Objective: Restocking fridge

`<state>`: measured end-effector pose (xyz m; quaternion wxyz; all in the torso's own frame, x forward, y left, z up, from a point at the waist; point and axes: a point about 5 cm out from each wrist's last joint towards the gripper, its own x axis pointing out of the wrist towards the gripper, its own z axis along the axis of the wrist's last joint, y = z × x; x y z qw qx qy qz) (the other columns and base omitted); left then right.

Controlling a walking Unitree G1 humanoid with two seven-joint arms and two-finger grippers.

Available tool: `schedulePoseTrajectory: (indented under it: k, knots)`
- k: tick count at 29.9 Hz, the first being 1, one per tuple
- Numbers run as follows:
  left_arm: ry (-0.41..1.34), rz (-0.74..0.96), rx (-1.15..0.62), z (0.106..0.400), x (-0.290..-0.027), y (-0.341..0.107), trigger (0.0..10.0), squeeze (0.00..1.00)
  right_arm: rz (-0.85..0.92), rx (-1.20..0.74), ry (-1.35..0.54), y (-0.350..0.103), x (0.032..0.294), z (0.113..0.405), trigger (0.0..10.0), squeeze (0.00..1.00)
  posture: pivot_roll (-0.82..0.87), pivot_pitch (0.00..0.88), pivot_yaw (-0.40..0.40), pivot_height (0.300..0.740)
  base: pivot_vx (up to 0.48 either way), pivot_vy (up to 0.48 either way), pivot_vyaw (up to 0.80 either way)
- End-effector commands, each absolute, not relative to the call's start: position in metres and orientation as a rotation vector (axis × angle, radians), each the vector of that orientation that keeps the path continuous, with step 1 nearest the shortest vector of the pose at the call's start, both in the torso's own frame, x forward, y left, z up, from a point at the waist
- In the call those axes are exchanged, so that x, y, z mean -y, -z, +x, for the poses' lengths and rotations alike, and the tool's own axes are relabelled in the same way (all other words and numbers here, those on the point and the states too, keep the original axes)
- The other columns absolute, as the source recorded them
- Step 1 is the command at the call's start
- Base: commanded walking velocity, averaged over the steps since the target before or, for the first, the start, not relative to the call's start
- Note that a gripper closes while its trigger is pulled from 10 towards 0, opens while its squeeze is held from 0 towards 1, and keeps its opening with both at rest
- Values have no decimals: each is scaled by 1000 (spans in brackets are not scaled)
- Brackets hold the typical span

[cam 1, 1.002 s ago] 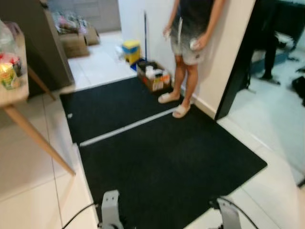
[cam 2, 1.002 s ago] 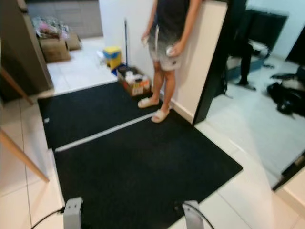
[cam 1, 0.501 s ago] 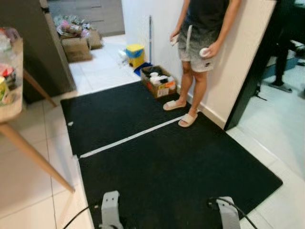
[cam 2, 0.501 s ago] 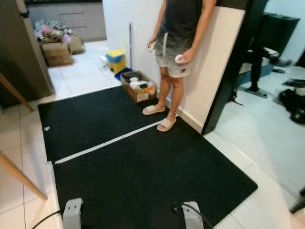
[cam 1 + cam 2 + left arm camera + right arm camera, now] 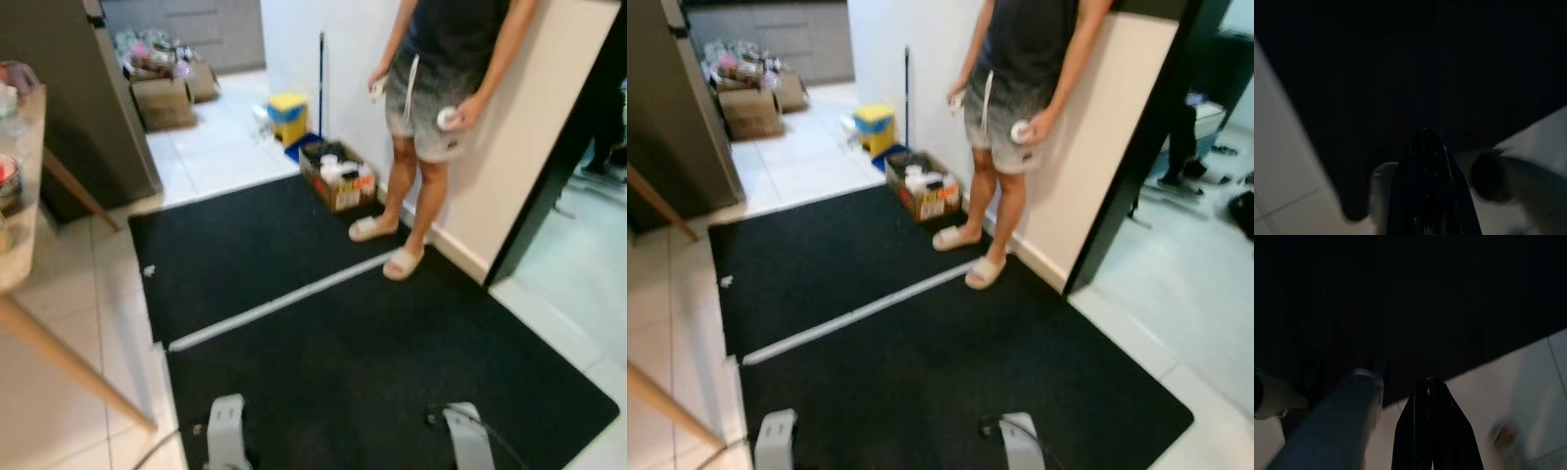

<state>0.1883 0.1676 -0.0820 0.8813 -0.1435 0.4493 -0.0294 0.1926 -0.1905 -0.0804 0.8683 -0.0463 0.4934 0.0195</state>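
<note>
A tall dark grey fridge-like cabinet (image 5: 83, 108) stands at the far left. Beside it, a wooden table (image 5: 20, 259) juts in from the left edge and carries a few packaged goods (image 5: 8, 181). An open cardboard box of bottles (image 5: 340, 176) sits on the floor by the white wall. Both silver arms hang low over a black mat (image 5: 323, 333). In the left wrist view my left gripper (image 5: 1425, 134) is shut and holds nothing, and my right gripper (image 5: 1431, 382) is likewise shut and holds nothing.
A person (image 5: 436, 108) in shorts and sandals stands against the wall at the right, holding a small white object. A yellow bin (image 5: 287, 106) and a broom stand behind the box. More boxes (image 5: 162, 93) lie at the back. A dark doorway (image 5: 558, 186) opens at the right.
The whole picture has shifted, so the camera has moved: the person and the box now sit further right and lower. Both arms hang as before.
</note>
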Motion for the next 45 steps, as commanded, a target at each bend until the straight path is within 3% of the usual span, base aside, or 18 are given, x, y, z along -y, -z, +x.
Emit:
schedulePoseTrajectory:
  k: [1,20,25,40,45]
  knots:
    - [61,-303,-953,183,-166,85,10000,0,-89,-1049,-48,84,187,187,10000,0,10,4,-30,740,405,0,0]
    - [35,-308,-943,186,-174,83,10000,0,-112,-1030,24,81,200,190,10000,0,12,2,-30,740,403,0,0]
    - [26,-301,-942,186,-178,82,10000,0,-261,-971,33,78,207,192,10000,0,11,2,-30,740,403,0,0]
    - [0,-285,-964,180,-182,85,10000,0,-255,-1023,16,85,205,177,10000,0,9,3,-28,740,394,0,0]
    - [-21,-250,-981,178,-184,86,10000,0,-254,-1033,20,86,206,176,10000,0,7,3,-32,740,0,0,0]
